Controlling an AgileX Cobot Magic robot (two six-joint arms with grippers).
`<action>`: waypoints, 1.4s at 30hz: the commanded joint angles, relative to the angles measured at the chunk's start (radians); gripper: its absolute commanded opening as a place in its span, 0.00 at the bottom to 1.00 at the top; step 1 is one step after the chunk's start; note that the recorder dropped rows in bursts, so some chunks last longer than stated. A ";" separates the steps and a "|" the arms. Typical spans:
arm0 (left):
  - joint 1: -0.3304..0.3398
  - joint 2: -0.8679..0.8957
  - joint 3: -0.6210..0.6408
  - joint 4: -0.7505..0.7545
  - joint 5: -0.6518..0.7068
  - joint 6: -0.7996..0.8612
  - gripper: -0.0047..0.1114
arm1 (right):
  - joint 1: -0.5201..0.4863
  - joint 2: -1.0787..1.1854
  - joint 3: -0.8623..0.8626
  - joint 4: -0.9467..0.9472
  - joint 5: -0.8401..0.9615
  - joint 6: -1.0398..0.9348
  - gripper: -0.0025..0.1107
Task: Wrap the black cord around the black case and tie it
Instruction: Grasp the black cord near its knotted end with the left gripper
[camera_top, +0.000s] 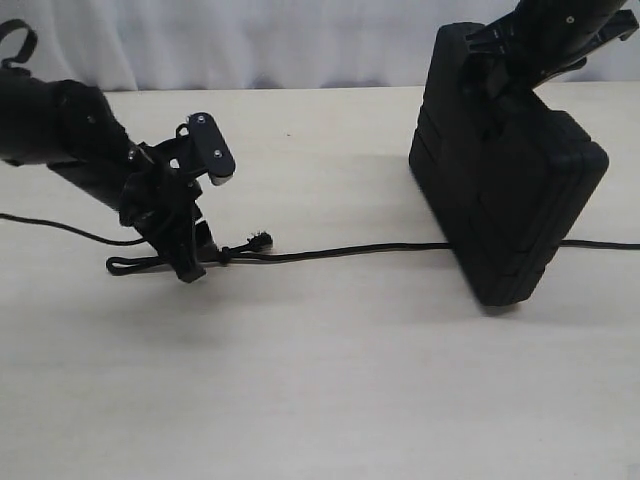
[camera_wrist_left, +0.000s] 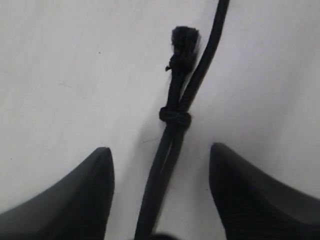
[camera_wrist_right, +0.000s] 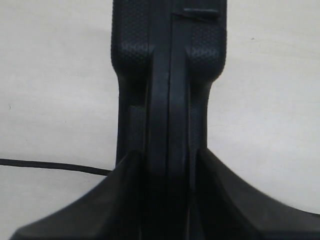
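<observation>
The black case (camera_top: 510, 190) stands on one edge on the table, tilted. My right gripper (camera_top: 515, 60) comes down from above and is shut on its upper rim; in the right wrist view both fingers (camera_wrist_right: 125, 195) press the sides of the case (camera_wrist_right: 170, 55). The black cord (camera_top: 350, 250) lies across the table, passes the case's foot and runs on to the right. At the left it forms a loop with a small knot (camera_wrist_left: 175, 117) and a frayed tip (camera_wrist_left: 185, 37). My left gripper (camera_wrist_left: 160, 148) is open, and the doubled cord lies loose between its fingers (camera_wrist_left: 85, 195).
A thin glossy cable (camera_top: 60, 228) trails over the table at the far left behind the left arm. A white curtain (camera_top: 250, 40) hangs behind the table's far edge. Pale tabletop (camera_top: 320, 380) stretches in front of the cord.
</observation>
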 joint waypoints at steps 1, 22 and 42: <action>-0.006 0.115 -0.163 0.138 0.212 -0.177 0.49 | 0.001 -0.005 -0.007 -0.011 -0.005 -0.005 0.32; -0.045 0.273 -0.223 0.049 0.154 -0.017 0.07 | 0.001 -0.005 -0.007 -0.004 0.004 -0.005 0.32; -0.060 0.267 -0.321 -0.757 0.230 -0.525 0.51 | 0.001 -0.005 -0.007 -0.002 0.004 -0.005 0.32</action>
